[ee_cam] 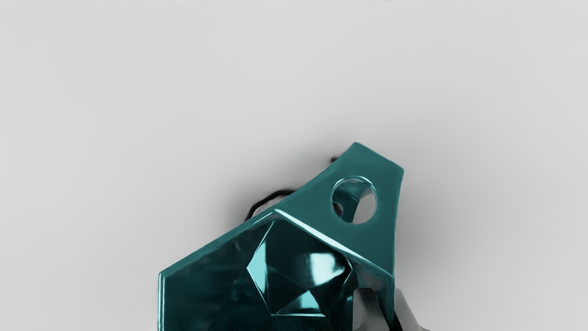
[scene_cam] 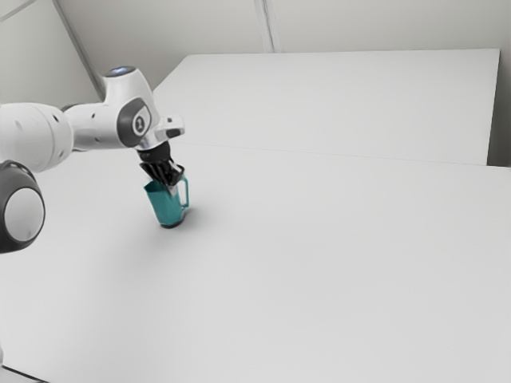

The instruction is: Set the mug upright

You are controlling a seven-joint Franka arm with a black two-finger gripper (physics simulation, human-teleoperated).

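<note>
The white table [scene_cam: 335, 263] bore the mug [scene_cam: 167, 207], mouth up, well short of its far edge; the gripper [scene_cam: 172, 188], nearly closed, pinched its wall. Final seating seemed in hand, release next.

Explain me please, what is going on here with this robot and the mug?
A robot arm is handling a teal mug at a white table. Its claw comes from above and pinches the mug's wall beside the handle, one finger inside and one outside. The opening faces up and the mug looks nearly upright, perhaps leaning a little. I cannot tell if its base rests flat on the table.
</note>
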